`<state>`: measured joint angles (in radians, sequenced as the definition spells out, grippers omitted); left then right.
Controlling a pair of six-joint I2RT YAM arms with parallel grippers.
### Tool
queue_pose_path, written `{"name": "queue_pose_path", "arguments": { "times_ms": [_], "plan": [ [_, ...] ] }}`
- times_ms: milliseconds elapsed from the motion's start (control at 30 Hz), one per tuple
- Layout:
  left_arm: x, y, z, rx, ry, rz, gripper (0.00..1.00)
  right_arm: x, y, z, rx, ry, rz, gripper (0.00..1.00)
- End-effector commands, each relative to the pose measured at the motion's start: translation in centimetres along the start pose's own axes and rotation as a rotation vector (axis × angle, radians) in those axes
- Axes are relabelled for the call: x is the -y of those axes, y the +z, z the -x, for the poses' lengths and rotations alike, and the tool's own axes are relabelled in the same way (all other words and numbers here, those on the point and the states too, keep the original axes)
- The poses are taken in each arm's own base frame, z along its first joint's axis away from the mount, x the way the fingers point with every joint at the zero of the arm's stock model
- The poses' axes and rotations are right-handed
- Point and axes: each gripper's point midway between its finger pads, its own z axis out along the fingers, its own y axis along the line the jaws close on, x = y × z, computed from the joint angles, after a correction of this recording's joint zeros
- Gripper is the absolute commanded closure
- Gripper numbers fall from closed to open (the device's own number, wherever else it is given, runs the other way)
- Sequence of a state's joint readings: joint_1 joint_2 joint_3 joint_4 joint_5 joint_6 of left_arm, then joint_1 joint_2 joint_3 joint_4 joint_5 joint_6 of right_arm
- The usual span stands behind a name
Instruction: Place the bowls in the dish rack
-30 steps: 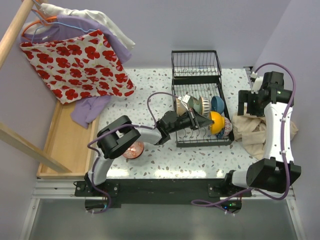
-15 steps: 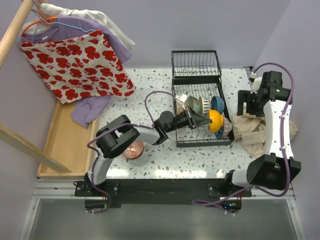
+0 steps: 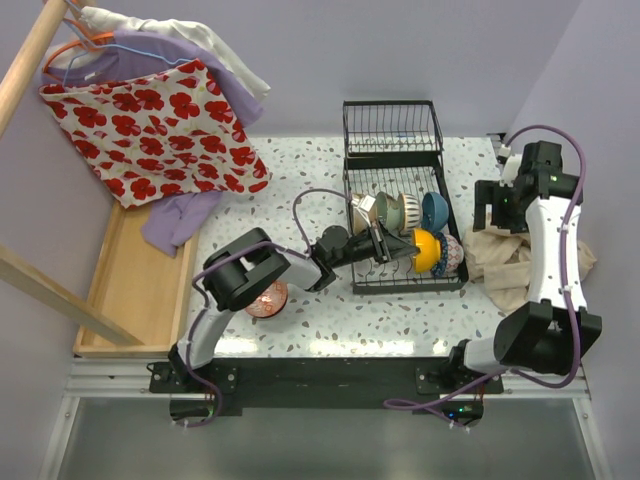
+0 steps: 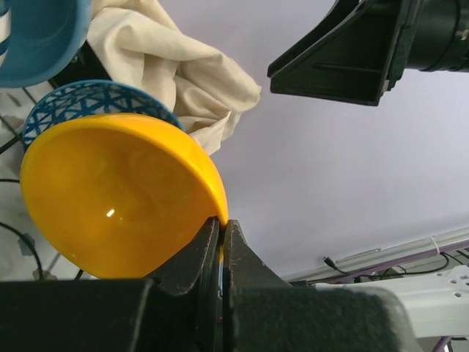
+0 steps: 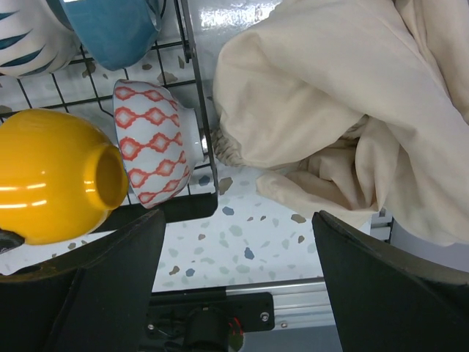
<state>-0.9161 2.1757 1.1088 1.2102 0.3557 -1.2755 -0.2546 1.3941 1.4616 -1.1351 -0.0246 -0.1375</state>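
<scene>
The black wire dish rack point(image 3: 356, 217) stands at the table's middle back. My left gripper point(image 4: 221, 221) is shut on the rim of the orange-yellow bowl point(image 4: 117, 194), which is tipped on its side over the rack's front right point(image 3: 427, 249). To its right in the rack sits a red-patterned bowl point(image 5: 156, 149), and behind them a plain blue bowl point(image 3: 435, 208) and two pale bowls point(image 3: 400, 209). A reddish-brown bowl point(image 3: 268, 298) sits on the table by the left arm. My right gripper point(image 5: 238, 271) hangs open and empty above the table, to the right of the rack.
A crumpled cream cloth point(image 3: 505, 262) lies right of the rack, against its side. A wooden tray point(image 3: 128, 285) runs along the left edge. Flowered and lilac clothes point(image 3: 160, 125) hang from a wooden rail at back left.
My left gripper has shifted slightly with the orange-yellow bowl, settling it a little lower and nearer the rack's front. The right arm has hardly moved.
</scene>
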Motion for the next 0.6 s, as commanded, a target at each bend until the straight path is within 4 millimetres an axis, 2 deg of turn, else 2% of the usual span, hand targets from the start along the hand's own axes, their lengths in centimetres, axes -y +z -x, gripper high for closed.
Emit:
{"name": "queue_pose_path", "arguments": {
  "times_ms": [0, 200, 367, 433, 467, 500, 567],
  "plan": [
    [1.5, 0.8, 0.8, 0.004, 0.026, -0.087, 1.0, 0.1, 0.1, 1.0, 0.029, 0.008, -0.002, 0.14],
    [-1.1, 1.1, -0.1, -0.02, -0.022, -0.031, 1.0, 0.1, 0.4, 0.8, 0.017, 0.008, 0.002, 0.14],
    [-2.3, 0.9, -0.4, -0.031, -0.044, 0.006, 1.0, -0.1, 0.8, 0.8, 0.014, 0.012, 0.012, 0.14],
    [-2.1, 0.7, -0.4, -0.031, -0.035, 0.007, 1.0, -0.2, 0.8, 0.9, 0.015, 0.013, 0.019, 0.14],
    [-1.9, 0.7, -0.4, -0.036, -0.019, 0.001, 0.95, -0.3, 0.9, 0.9, 0.014, 0.013, 0.022, 0.14],
    [-1.1, 0.7, -0.3, -0.053, 0.033, -0.018, 0.83, -0.3, 0.9, 0.9, 0.014, 0.013, 0.024, 0.14],
    [0.1, 0.8, -0.2, -0.071, 0.083, -0.045, 0.73, -0.5, 0.7, 1.0, 0.022, 0.012, 0.035, 0.14]
  ]
}}
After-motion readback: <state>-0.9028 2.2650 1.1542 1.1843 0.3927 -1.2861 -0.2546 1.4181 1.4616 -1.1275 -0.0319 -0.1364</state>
